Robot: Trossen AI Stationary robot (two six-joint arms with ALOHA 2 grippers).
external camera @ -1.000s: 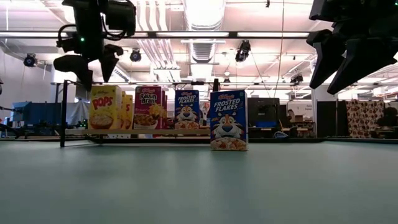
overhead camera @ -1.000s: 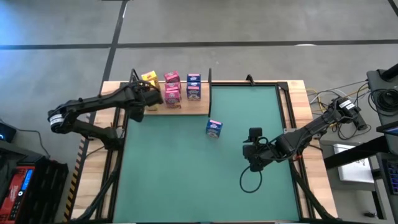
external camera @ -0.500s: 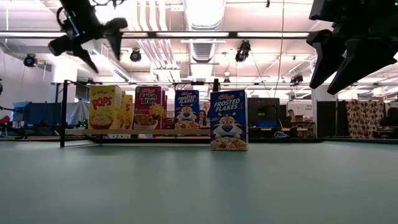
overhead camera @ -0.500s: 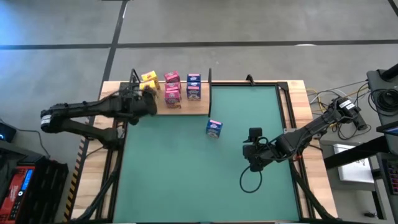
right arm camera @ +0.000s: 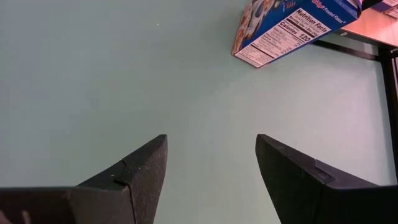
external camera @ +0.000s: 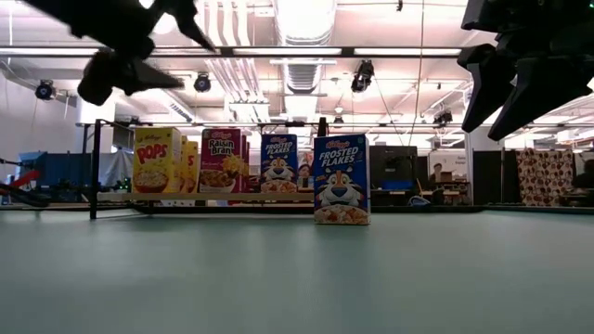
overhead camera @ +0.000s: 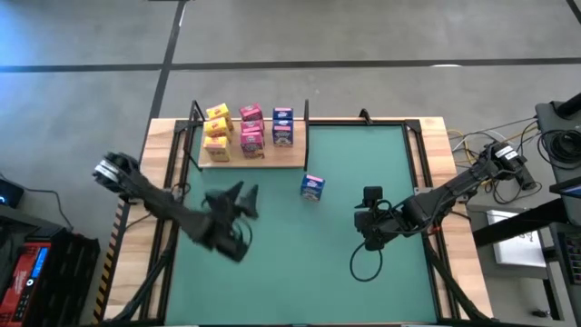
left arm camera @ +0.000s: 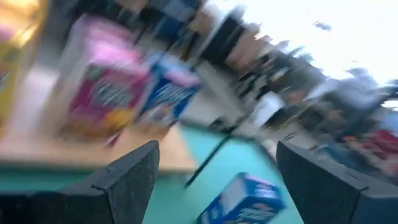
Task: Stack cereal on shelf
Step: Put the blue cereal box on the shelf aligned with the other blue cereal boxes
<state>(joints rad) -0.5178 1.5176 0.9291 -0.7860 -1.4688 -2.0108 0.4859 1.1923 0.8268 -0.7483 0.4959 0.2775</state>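
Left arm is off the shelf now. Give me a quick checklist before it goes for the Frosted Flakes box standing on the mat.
1. Left claw open and empty: ok.
2. Frosted Flakes box upright on the green mat, clear of the shelf: ok.
3. Path from left claw to box free: ok.
4. Right claw parked apart from the box, open: ok.
5. Free shelf space beside the shelved boxes: cannot tell.

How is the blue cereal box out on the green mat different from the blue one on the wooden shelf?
The loose blue box stands alone on the green mat, off the shelf; the shelved blue box stands on the board beside pink boxes. The loose box sits nearer the low camera. Both are upright Frosted Flakes boxes.
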